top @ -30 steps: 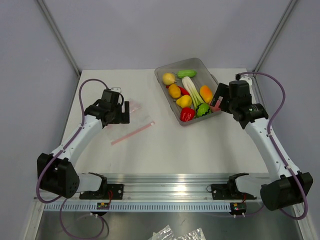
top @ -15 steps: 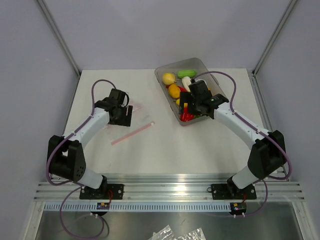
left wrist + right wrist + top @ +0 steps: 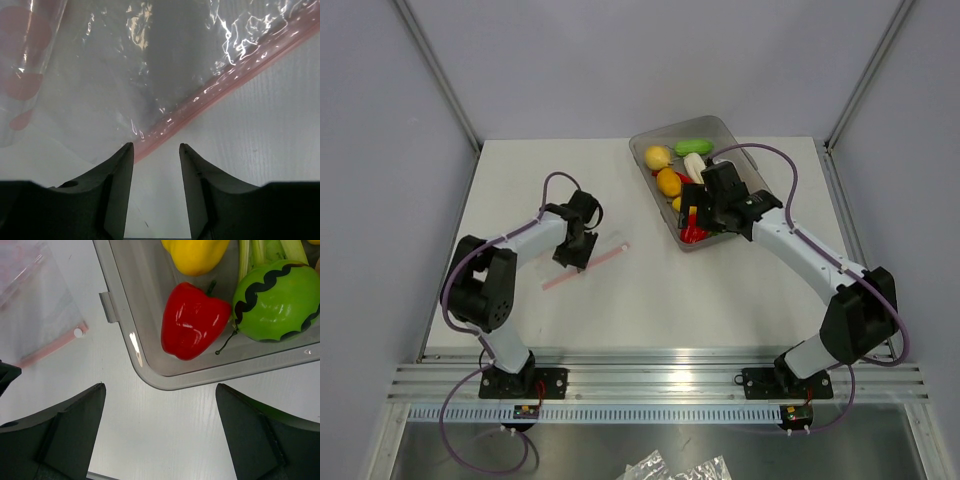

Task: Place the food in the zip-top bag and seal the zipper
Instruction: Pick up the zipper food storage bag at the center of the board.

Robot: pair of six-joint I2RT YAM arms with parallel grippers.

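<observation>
Top external: left tool [image 3: 572, 250] at the zip-top bag [image 3: 592, 222], right tool [image 3: 692, 215] over the tray [image 3: 720, 125] of food [image 3: 658, 157].
Top external: the bag lies flat on the table [image 3: 650, 300] left of centre, its zipper [image 3: 605, 254] running diagonally toward the lower left. The left tool is low over it by the zipper, and the right tool hangs at the tray's lower-left corner. Left wrist: the jaws stand partly open with nothing between them, and the zipper slants from upper right down to just beyond the left fingertip, clear film above it. Right wrist: the jaws are spread wide and empty above bare table. Above them the tray corner holds a red pepper [image 3: 192, 320], a striped green melon [image 3: 277, 300] and a yellow pepper [image 3: 196, 255], and the bag's corner shows at upper left.
</observation>
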